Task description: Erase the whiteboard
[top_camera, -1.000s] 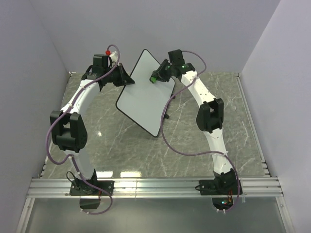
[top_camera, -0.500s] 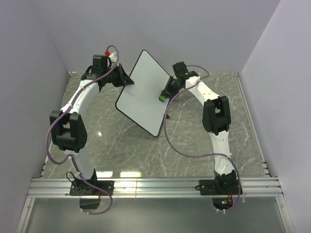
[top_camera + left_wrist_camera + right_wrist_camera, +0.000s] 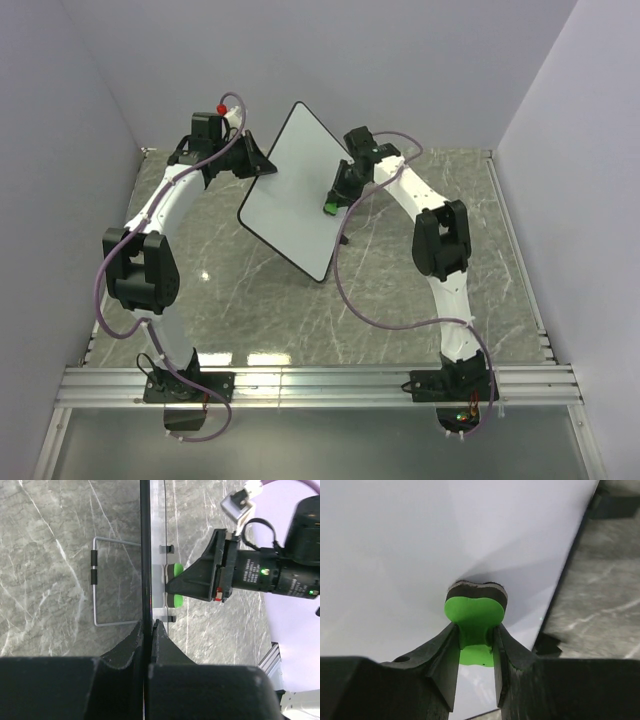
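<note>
We are holding the whiteboard (image 3: 290, 200) tilted upright, its edge clamped in the left gripper (image 3: 148, 625). The right gripper (image 3: 475, 629), closed on the green eraser (image 3: 475, 611), is pressing the pad against the board face directly ahead of it. No marks are showing on that face, so we are judging wiping nearly complete.

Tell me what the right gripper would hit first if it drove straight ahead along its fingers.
The whiteboard, on its white face. The green eraser clamped in the right gripper leads the way and looks pressed against the board, so nothing else lies between.
</note>
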`<action>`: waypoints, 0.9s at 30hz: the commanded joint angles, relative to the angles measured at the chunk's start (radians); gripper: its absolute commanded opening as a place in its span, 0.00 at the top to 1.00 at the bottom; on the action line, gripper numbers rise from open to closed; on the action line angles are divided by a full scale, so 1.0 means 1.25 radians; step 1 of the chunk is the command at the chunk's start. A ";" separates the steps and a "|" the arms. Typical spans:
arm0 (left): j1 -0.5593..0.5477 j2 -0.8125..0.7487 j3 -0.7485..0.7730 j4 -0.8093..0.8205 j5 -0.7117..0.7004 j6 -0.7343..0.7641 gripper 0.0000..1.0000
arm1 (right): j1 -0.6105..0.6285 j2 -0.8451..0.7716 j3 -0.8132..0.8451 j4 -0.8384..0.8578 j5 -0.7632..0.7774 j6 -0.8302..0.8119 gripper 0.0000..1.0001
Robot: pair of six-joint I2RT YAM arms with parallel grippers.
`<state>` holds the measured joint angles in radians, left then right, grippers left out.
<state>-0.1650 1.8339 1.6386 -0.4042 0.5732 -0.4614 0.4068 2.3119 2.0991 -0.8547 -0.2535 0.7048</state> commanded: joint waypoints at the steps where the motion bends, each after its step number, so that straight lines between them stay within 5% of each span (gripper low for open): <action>1: -0.057 0.016 -0.026 -0.101 0.039 0.072 1.00 | 0.010 -0.029 0.011 0.052 0.003 0.006 1.00; 9: -0.057 0.035 0.030 -0.125 0.008 0.067 1.00 | -0.081 -0.172 -0.220 -0.013 0.197 -0.025 1.00; 14: -0.057 0.039 0.037 -0.129 -0.003 0.061 0.95 | -0.117 -0.304 -0.476 0.046 0.262 -0.043 1.00; 21: -0.057 0.053 0.071 -0.148 -0.020 0.057 0.64 | -0.116 -0.328 -0.608 0.054 0.241 -0.069 1.00; 23: -0.058 0.057 0.079 -0.158 -0.027 0.056 0.60 | -0.116 -0.331 -0.623 0.060 0.241 -0.070 0.91; 27: -0.058 0.057 0.104 -0.169 -0.033 0.055 0.57 | -0.117 -0.347 -0.642 0.068 0.253 -0.074 0.46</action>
<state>-0.2016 1.9099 1.7111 -0.5888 0.5068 -0.4072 0.2600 1.9289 1.3132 -0.7918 0.0360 0.6277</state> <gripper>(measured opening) 0.427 0.499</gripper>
